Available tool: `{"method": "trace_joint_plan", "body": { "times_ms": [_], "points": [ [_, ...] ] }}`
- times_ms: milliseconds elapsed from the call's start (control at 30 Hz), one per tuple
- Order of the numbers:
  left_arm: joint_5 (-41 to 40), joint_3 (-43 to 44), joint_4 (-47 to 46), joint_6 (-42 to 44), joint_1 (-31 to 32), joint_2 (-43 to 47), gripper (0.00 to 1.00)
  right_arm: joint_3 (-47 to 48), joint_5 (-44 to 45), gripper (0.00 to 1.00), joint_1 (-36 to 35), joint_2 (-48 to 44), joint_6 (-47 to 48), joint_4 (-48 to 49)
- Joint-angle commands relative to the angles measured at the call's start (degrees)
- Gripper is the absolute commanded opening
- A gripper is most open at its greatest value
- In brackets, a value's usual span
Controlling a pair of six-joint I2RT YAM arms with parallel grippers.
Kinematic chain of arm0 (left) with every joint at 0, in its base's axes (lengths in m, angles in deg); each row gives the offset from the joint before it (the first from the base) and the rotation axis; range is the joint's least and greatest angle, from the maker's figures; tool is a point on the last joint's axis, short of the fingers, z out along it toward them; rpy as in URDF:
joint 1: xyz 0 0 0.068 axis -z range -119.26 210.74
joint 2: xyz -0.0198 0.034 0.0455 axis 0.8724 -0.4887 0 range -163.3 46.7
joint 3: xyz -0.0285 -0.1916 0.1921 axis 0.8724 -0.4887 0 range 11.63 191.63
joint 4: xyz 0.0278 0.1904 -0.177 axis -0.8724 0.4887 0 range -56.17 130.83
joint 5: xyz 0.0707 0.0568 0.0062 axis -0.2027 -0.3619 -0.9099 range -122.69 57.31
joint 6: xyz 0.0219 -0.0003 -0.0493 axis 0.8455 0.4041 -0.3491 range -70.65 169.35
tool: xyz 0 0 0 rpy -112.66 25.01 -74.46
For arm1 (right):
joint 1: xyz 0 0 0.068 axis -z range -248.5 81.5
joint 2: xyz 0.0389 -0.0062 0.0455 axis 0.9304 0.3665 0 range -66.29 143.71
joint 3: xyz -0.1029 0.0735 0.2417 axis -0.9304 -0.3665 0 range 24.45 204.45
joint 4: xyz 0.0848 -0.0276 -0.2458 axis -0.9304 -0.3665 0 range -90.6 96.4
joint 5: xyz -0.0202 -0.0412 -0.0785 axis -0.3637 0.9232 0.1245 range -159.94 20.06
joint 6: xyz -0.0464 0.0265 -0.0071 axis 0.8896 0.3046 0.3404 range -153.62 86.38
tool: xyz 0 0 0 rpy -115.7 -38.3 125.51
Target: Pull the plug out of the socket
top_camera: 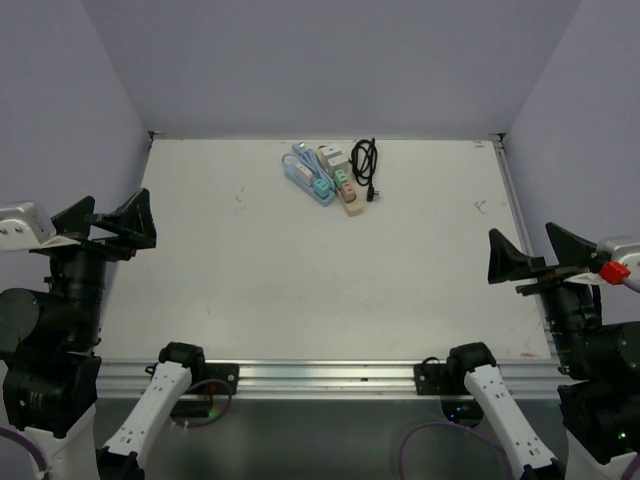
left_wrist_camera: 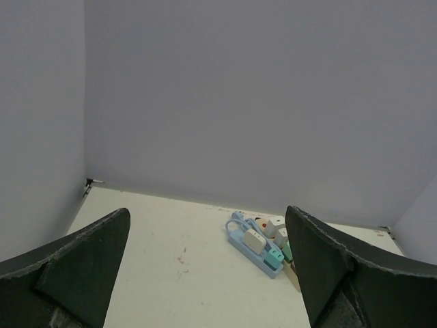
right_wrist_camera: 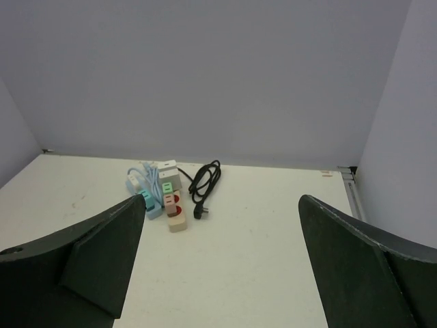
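Approach is the step we judge to be in hand: nothing is gripped, and both arms sit at the near edge of the counter (top_camera: 300, 300). The left gripper (top_camera: 105, 222) at 9 o'clock and the right gripper (top_camera: 535, 252) at 3 o'clock have their jaws wide apart, holding nothing. The blue power strip (top_camera: 308, 180) lies at 12 o'clock near the far edge, just beside a beige power strip (top_camera: 348, 195), with a black cord (top_camera: 365, 160) coiled next to them. A white plug (left_wrist_camera: 255, 240) sits in the blue power strip. Both strips lie flat, their long axes running from 11 toward 5 o'clock. Next, we think, one arm must reach far forward to pin the blue power strip while the other closes on the white plug and draws it straight up
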Motion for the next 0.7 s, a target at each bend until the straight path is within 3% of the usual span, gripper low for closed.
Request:
{"method": "trace_joint_plan", "body": {
  "times_ms": [0,400,533,667],
  "points": [
    [-0.26,-0.58,-1.4,0.59,-0.16,-0.75,1.0,-0.9,-0.67,0.99,-0.32,-1.05,0.92,2.68],
    [1.66,-4.35,-3.77,-0.38,-0.16,-0.84,1.0,-5.64,1.78,0.99,-0.23,0.27,-1.89,4.97],
    [2.98,-7.26,-5.09,-1.26,-0.07,-1.54,0.99,-9.93,4.78,0.99,-0.23,4.21,-7.49,3.56],
    [3.69,-11.38,-6.14,-2.05,-0.16,-2.77,0.99,-12.94,0.84,0.99,-0.23,8.52,-10.15,3.47]
  ]
}}
